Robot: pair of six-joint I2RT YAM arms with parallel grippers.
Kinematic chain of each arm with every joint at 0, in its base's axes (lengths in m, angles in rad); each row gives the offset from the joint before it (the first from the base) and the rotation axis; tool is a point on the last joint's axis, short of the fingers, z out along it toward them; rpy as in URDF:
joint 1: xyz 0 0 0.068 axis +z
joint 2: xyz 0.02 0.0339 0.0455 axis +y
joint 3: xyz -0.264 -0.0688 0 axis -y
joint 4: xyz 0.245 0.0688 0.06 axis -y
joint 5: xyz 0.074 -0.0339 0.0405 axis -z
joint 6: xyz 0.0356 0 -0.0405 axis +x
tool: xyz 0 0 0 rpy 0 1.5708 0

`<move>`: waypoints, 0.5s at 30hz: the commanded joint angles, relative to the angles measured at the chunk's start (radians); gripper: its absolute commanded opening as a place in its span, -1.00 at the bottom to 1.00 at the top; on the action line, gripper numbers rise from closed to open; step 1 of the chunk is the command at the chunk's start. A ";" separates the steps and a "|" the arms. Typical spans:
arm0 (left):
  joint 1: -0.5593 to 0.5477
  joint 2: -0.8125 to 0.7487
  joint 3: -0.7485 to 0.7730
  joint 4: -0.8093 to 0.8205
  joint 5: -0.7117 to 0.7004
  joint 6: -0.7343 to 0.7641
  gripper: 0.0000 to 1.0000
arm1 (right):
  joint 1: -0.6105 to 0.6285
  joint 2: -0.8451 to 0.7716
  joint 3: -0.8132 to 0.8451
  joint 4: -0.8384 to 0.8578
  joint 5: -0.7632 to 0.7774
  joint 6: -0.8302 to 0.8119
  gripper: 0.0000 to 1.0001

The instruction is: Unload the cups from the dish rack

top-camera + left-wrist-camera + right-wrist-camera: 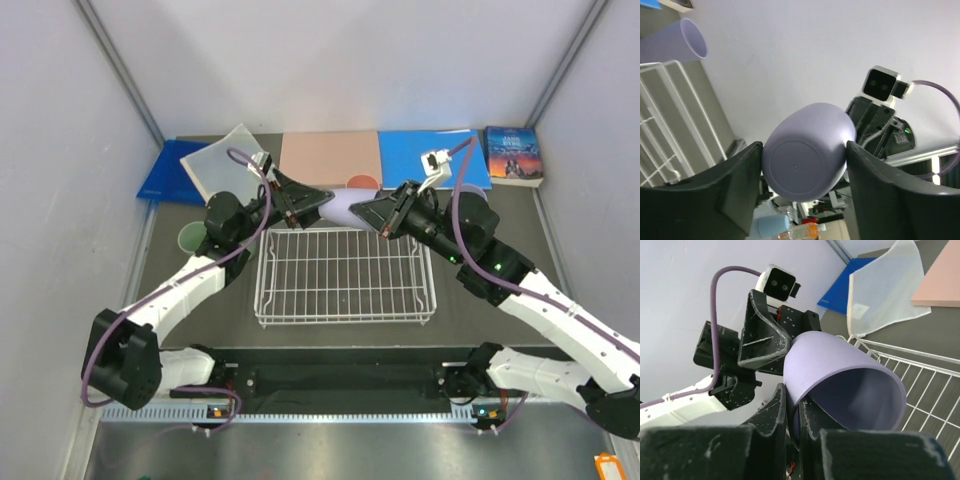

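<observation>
Holding one lavender cup (pixel 345 210) in mid-air from both ends, just above the far edge of the dish rack (pixel 345 322), over the middle of the worktop (pixel 450 315). Gripped at the base end by the left fingers (pixel 735 185): part-open, set about as wide as the cup's body, both inner faces touching its wall beside the flat bottom, now opening to let go of the narrow end. Pinched at the other end by the right fingers (pixel 772 415): closed down tight on the thin wall at the rim, one inside the mouth and one outside, a grip suited to setting a cup down without anything trapped beneath. Turned on its side between the two, mouth toward the right arm, base toward the left. Judged as a hand-over between the arms, probably to reach a spot that one arm alone cannot comfortably serve. Next need, most likely, a release by one side before any pull by the other; otherwise a tug-of-war and a slipped or bent rim. No cup visible on the rack's grid in the overhead view. Elsewhere, already out: a green cup (pixel 190 238) standing off the rack's far-left corner toward the left edge of the worktop, a pink cup (pixel 362 182) mostly hidden beyond the arms toward the far edge, and a second lavender cup (pixel 677 42) past a corner of the rack in the left wrist view.
</observation>
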 commanded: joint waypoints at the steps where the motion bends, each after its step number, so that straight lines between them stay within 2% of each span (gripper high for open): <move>1: -0.015 -0.020 0.071 -0.152 0.025 0.142 0.54 | 0.011 -0.018 0.075 -0.124 0.275 -0.091 -1.00; 2: -0.008 -0.029 0.083 -0.353 -0.016 0.234 0.93 | 0.005 -0.032 0.095 -0.176 0.348 -0.099 -1.00; 3: -0.004 -0.048 0.097 -0.456 -0.056 0.279 0.98 | -0.010 -0.035 0.108 -0.277 0.411 -0.102 -1.00; 5: 0.012 -0.066 0.114 -0.649 -0.140 0.349 0.98 | -0.122 -0.029 0.156 -0.371 0.482 -0.116 -1.00; 6: 0.014 -0.084 0.111 -0.695 -0.172 0.357 0.98 | -0.218 -0.017 0.180 -0.467 0.491 -0.122 -1.00; 9: 0.014 -0.112 0.122 -0.857 -0.278 0.386 0.98 | -0.372 0.086 0.317 -0.612 0.537 -0.139 -1.00; 13: 0.014 -0.123 0.186 -0.992 -0.373 0.463 0.98 | -0.422 0.325 0.589 -0.923 0.757 -0.108 -1.00; 15: 0.014 -0.120 0.227 -1.061 -0.413 0.488 0.98 | -0.451 0.453 0.729 -0.970 0.758 -0.131 -1.00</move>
